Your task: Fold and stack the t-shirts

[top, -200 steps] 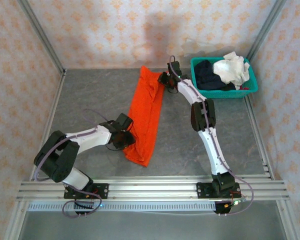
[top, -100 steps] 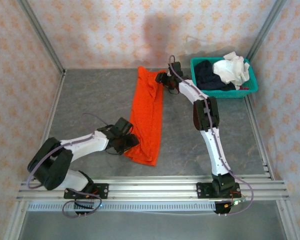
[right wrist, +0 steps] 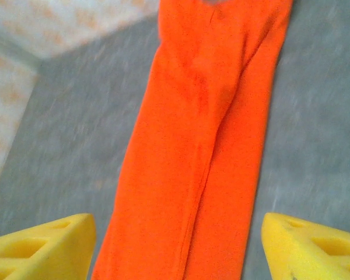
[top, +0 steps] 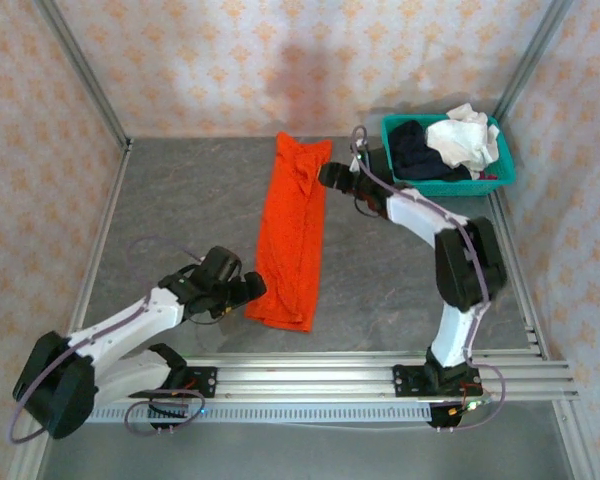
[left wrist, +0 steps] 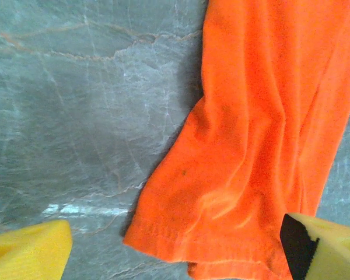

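Shows the orange t-shirt (top: 293, 240) flat on the bench (top: 180, 210) in a long thin strip, part folded, not small yet. Holds nothing: left claw (top: 252, 290) and right claw (top: 325, 175) both wide open, one near each end. Leaves the white t-shirt (top: 463, 138) and navy t-shirt (top: 415, 150) heaped in the basket (top: 500, 182) - no stack yet.

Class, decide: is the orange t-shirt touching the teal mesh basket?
Apart. The top view shows a stretch of bare grey table between the orange t-shirt and the teal mesh basket.
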